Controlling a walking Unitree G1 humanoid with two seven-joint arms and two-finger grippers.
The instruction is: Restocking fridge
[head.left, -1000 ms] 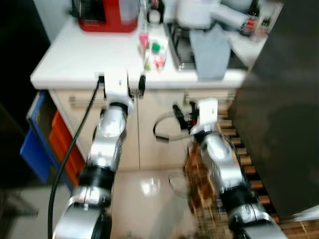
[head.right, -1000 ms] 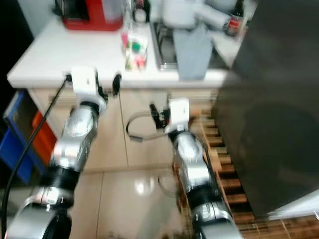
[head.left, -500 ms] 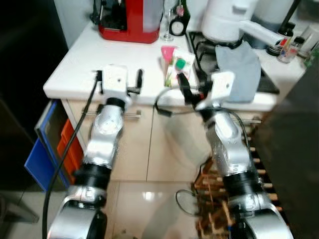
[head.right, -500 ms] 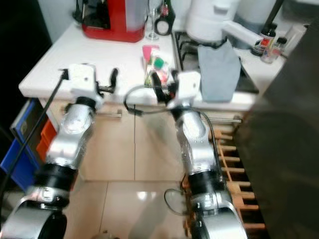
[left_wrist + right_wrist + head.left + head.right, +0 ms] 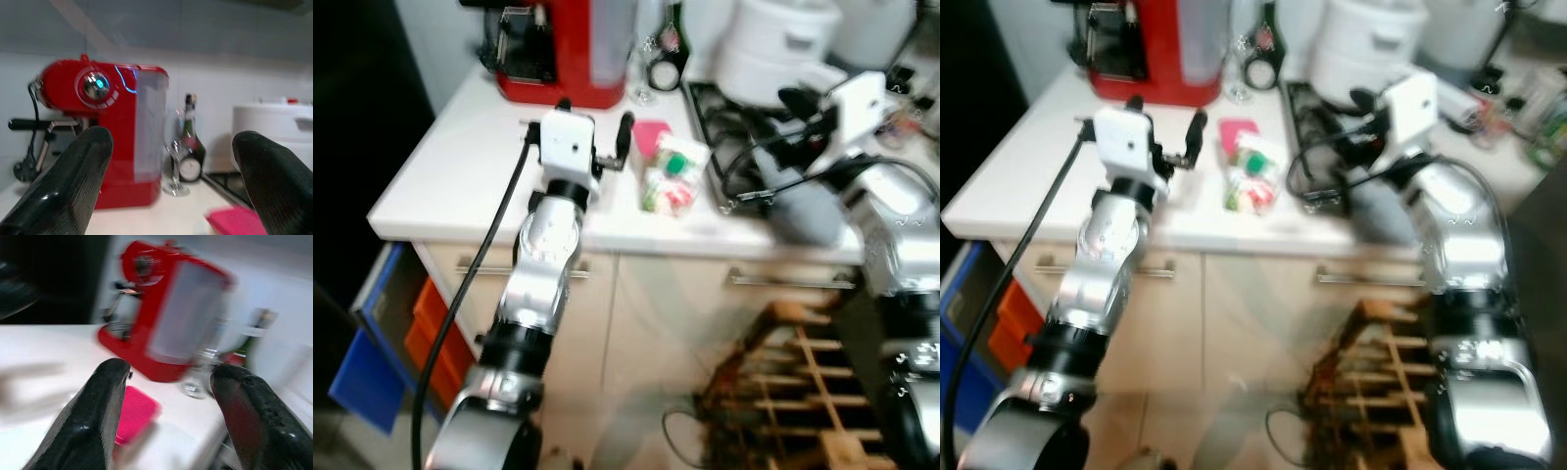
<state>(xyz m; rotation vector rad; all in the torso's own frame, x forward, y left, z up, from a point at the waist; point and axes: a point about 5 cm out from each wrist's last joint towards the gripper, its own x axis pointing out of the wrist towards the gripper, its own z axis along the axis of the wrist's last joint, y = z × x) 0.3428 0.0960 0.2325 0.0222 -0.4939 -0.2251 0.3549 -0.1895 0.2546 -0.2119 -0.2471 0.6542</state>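
On the white kitchen surface [image 5: 460, 166], a green-capped carton with red and green print stands beside a pink-lidded container, between both raised arms. The left gripper [image 5: 595, 108] and right gripper [image 5: 1356, 98] hover above it, fingers spread wide, empty. Behind stand a glossy red coffee machine [image 5: 105, 132], a dark glass bottle [image 5: 189, 144] and a rounded white cooker [image 5: 773, 49].

No legible text, frames perhaps too blurred
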